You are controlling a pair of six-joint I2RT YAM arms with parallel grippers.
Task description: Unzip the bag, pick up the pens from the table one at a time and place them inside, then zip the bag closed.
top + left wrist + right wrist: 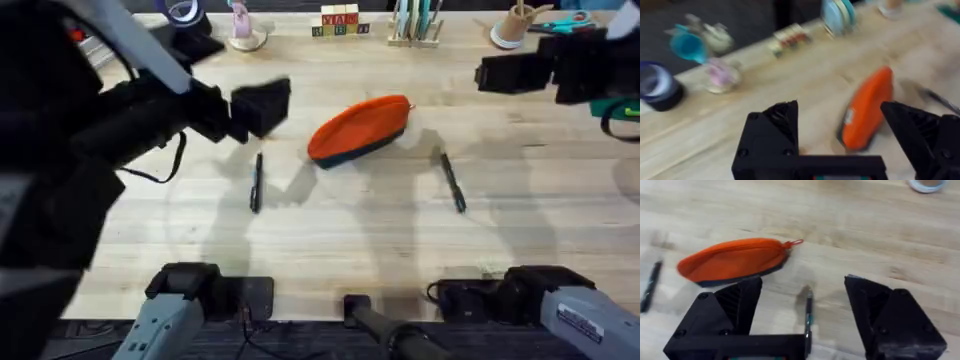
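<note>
Orange pouch [360, 129] lay zipped on the wooden surface [350, 230], one pen [256, 182] off each end, the other [453, 181] too. I held my left hand [840, 130] and right hand [802, 315] open, empty; everything remained undone.

Letter blocks [338, 20], a tape roll [184, 11] and scissors [566, 23] line the far edge.

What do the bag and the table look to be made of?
The bag: apparently woven fabric, matte orange over a dark navy base; its soft, rounded shape and the zipper pull at one end suggest cloth. The table: seemingly light wood with a smooth, low-sheen finish; plank seams and grain lines show.
</note>
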